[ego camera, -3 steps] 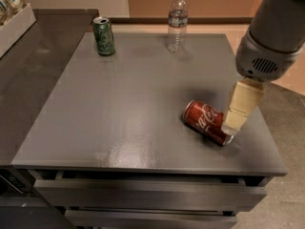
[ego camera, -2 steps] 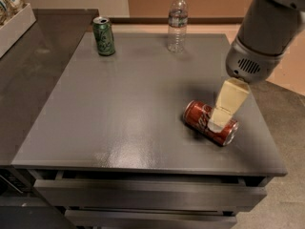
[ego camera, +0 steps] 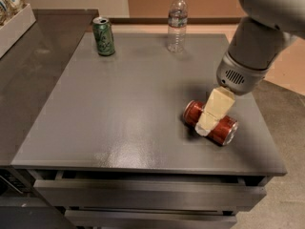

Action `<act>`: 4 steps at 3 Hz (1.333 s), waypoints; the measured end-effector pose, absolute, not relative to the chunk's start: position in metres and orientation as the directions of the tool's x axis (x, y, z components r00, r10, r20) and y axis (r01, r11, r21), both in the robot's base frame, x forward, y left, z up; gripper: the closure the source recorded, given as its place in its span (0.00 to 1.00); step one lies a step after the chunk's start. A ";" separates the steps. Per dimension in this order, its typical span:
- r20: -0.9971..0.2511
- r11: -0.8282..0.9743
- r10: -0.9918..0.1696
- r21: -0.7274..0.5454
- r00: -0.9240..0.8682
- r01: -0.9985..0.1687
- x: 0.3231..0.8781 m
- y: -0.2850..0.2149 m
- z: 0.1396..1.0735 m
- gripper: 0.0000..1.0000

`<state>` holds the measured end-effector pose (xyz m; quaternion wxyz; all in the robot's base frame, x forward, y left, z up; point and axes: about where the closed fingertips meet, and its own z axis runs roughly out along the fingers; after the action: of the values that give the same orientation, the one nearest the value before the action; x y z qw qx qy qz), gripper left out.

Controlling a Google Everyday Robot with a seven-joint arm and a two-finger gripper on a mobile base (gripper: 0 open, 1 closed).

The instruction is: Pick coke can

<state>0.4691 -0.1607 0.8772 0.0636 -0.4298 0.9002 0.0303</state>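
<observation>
I watch the cream-coloured two-finger gripper (ego camera: 208, 122) come in from the right. A second ago it hung at the right end of the red aluminium coke can (ego camera: 192, 112). Now it sits lower and further left, across the middle of the can's body. The can itself has not shifted: it lies on its side at the near right of the grey counter (ego camera: 124, 104), silver end towards the near right corner. I judge the approach is about finished and the gripper is lined up across the can's width, so closing and lifting should come next.

Only one cream pad shows, on the near side of the can. The other, if it is down on the far side, is hidden behind the can and the wrist. I therefore cannot tell whether the jaws are spread, pressed together or already pinching the can. The pad covers the can's script, and the top edge cuts off the upper arm.

The green drink can (ego camera: 103, 36) stands upright at the far left of the counter, and the clear plastic water bottle (ego camera: 177, 22) stands at the far edge. Both are well apart from the gripper.
</observation>
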 end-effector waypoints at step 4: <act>-0.089 0.640 -0.763 0.027 -0.640 -0.768 0.472 -0.149 0.841 0.63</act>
<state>0.4721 -0.1495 0.8407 0.0344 -0.4230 0.9050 0.0310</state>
